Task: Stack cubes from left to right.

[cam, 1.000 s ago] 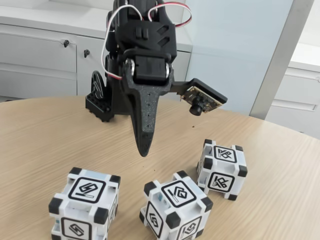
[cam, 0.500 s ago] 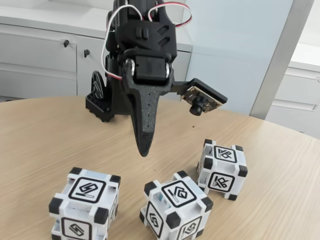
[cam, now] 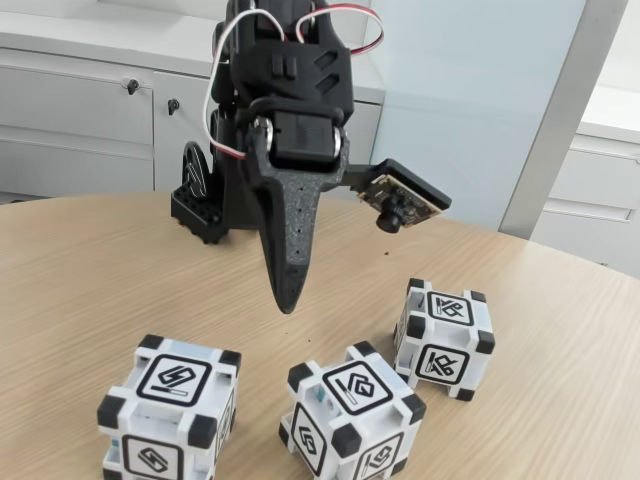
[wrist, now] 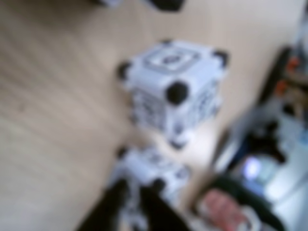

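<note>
White plastic cubes (cam: 352,415) look rigid, light, slick; grip yours across opposite flat faces. Pincer (cam: 286,297) hangs closed, empty, above bench (cam: 80,280).

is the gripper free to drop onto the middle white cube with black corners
Probably yes: the gripper hangs above the wooden table just behind the middle white cube with black corners, with nothing between them and gaps to both neighbouring cubes.

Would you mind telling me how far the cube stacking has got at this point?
Nothing looks stacked yet: in the fixed view the three white plastic cubes with black corners, left, middle and right, each sit separately on the round wooden table. The black claw hangs above them, holding nothing; its jaws look closed. All of the picking and stacking remains.
</note>
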Tool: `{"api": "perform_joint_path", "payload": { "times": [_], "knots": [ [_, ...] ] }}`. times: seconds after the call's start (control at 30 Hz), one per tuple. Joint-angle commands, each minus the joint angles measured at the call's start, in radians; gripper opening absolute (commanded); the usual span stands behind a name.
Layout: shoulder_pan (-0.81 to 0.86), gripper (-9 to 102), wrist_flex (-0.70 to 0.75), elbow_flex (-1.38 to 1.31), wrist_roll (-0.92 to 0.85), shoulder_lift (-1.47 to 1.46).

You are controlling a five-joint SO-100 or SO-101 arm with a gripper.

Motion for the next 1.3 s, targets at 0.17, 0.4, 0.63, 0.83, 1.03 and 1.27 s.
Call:
{"api": "perform_joint_path", "payload": {
  "times": [0.17,0.4,0.63,0.83,1.03,1.27],
  "knots": [
    [-0.011,3,-0.005,-0.169,0.037,0.055],
    [-0.015,7,-0.003,-0.454,0.061,-0.130],
    [-0.140,23,-0.003,-0.772,-0.072,-0.588],
    [-0.225,29,0.077,-0.870,-0.281,-0.752],
    [-0.391,32,0.272,-0.873,-0.565,-0.765],
    [-0.514,33,0.341,-0.859,-0.607,-0.773]
  ]
}}
